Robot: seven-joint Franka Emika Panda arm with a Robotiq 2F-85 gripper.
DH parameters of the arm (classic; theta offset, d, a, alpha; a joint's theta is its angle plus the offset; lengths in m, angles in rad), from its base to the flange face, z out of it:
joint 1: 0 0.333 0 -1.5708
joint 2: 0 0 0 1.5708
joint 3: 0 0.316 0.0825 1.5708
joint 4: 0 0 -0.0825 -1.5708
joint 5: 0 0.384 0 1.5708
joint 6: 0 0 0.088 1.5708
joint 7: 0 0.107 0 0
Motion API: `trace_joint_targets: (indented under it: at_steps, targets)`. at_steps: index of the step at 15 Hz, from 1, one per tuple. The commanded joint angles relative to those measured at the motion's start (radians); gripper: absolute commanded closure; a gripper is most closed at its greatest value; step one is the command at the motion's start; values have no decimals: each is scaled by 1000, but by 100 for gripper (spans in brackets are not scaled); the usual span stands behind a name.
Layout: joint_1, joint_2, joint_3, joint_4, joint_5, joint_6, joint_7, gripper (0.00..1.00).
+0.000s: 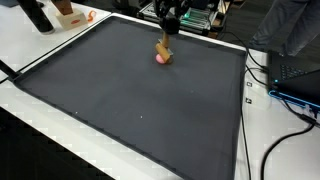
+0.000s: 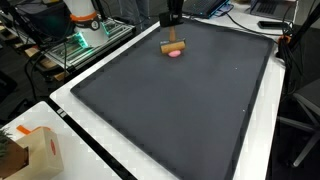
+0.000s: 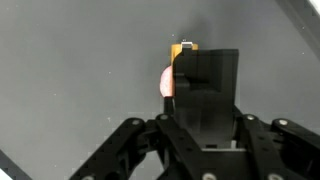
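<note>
My gripper [image 1: 166, 28] hangs over the far edge of a dark grey mat [image 1: 130, 110], seen in both exterior views [image 2: 172, 22]. Held in it is a small tan wooden piece [image 1: 165, 48] with a pink object [image 1: 160, 58] at its base, down at the mat. From another angle the wooden piece [image 2: 173, 46] looks T-shaped, with the pink object [image 2: 176, 54] just in front of it. In the wrist view the fingers [image 3: 205, 55] are about half open. The wood [image 3: 185, 45] peeks out at their tips and the pink object [image 3: 166, 82] is beside them. They look shut on a black block that the wood sticks out of.
The mat [image 2: 190, 110] lies on a white table. Cables [image 1: 290, 130] and a laptop [image 1: 298, 75] are beside one edge. A cardboard box [image 2: 35, 150] stands at a table corner. Lab gear with green lights [image 2: 85, 38] stands beyond the mat.
</note>
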Motion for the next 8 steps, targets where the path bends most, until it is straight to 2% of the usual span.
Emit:
trace_joint_targets:
  at_steps: [1, 5, 8]
  targets:
    - [-21, 47, -11, 27, -23, 21, -19, 77]
    - [-22, 90, -7, 47, -23, 6, -36, 77]
    - [-26, 106, -8, 56, -64, -1, -3, 77]
